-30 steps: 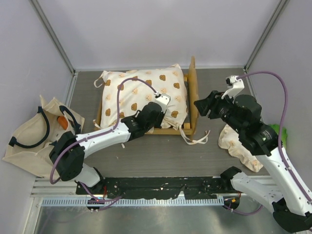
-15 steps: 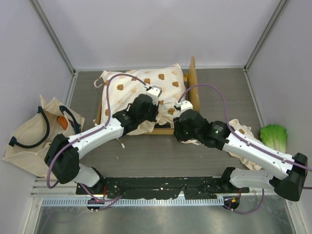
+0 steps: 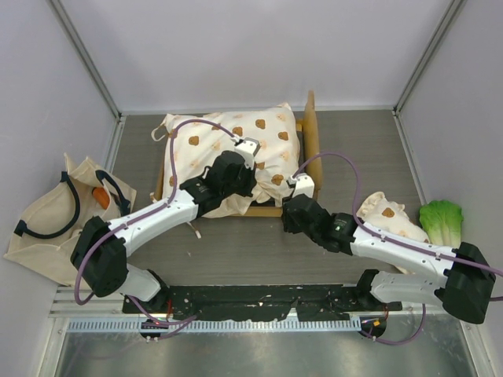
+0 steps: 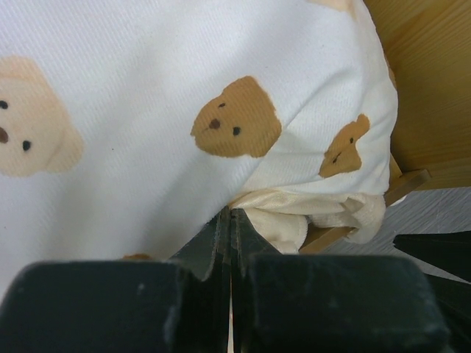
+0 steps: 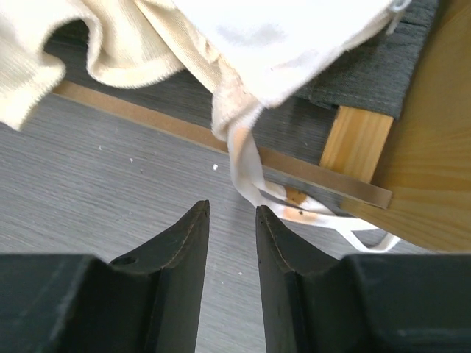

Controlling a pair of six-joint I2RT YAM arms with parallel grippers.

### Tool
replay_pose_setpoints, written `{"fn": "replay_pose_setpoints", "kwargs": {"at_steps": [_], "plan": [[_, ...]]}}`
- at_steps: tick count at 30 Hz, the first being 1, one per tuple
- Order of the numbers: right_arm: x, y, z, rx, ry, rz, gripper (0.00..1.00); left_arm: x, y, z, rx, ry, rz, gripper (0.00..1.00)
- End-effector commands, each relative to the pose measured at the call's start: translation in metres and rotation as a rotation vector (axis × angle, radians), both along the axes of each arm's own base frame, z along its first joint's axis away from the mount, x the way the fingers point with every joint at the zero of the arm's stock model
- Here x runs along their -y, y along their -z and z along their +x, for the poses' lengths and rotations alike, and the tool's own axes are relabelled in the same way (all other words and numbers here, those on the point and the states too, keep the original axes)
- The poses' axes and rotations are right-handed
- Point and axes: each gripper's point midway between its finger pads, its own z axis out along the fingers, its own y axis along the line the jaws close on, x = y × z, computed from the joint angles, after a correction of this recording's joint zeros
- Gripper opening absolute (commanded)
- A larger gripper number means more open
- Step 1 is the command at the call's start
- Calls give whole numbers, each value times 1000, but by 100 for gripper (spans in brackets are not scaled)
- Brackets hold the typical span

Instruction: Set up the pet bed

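Left claw is sitting with its fingers pressed tight together, tips nosing right up against the near edge of the bear-print cushion. Whether a fold of cloth is caught between them, I cannot tell. The cushion is filling everything ahead of that claw and bulging over its tips. The pet bed is lying straight ahead of both claws, its wooden headboard standing off to the right of the left claw.

Over to the right claw: it is hovering low over the table, fingers narrowly parted, nothing between them. Just ahead of its tips a white ribbon tie is dangling from the cushion's corner and looping down past the bed's wooden rail. Beyond the tie the grey base is showing.

Behind and to the right of the right claw a small bear-print pillow is lying on the table, with the lettuce toy just past it. Well to the left of the left claw, the tote bag is slumping against the wall.
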Motion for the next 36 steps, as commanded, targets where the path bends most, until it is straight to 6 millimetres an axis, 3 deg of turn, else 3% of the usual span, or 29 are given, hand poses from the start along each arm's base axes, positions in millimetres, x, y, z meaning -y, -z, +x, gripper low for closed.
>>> {"fn": "replay_pose_setpoints", "kwargs": {"at_steps": [1, 7, 14, 22, 23, 26, 29, 31, 36], "plan": [[-26, -19, 20, 90, 40, 146, 37, -1, -27, 5, 44, -15, -52, 0], [-24, 6, 31, 78, 111, 91, 29, 1, -27, 5, 36, -9, -56, 0], [-24, 15, 33, 79, 120, 80, 27, -2, -26, 5, 32, -10, -56, 0], [2, 27, 35, 78, 224, -23, 27, -1, -30, 2, 32, 7, -67, 0], [0, 25, 37, 87, 221, -12, 16, -1, -30, 1, 29, 11, -68, 0], [-6, 24, 35, 82, 188, 10, 1, 1, -29, -1, 20, 25, -73, 0], [-29, 8, 27, 64, 63, 79, 1, 2, -29, -3, 14, 35, -71, 0], [-57, -21, 13, 51, -99, 185, 1, 1, -31, -2, 14, 32, -73, 0], [-96, -102, -15, 44, -307, 441, 1, -2, -34, 1, 12, 25, -78, 0]]}}
